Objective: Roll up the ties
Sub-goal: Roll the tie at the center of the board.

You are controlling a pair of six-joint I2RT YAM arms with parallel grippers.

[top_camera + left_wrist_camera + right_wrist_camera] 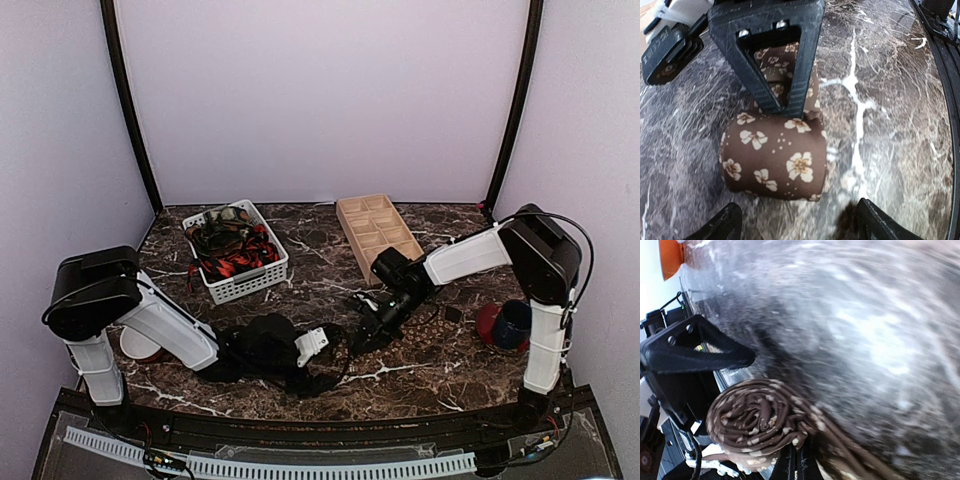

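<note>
— Where is the brown floral tie lying?
— It is sitting on the veined marble table, coiled into a soft, fat cylinder. The right gripper is pinching it, while the left gripper is gaping wide just beside it.

Brown tie – cream floral print, dk marble table

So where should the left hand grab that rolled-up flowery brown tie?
Probably across the curved body of the rolled tie, fingers squeezing the layers together so it stays wound. Come from the side where the open left gripper sits: the loose tail runs off the far side under a finger of the right gripper.
</note>
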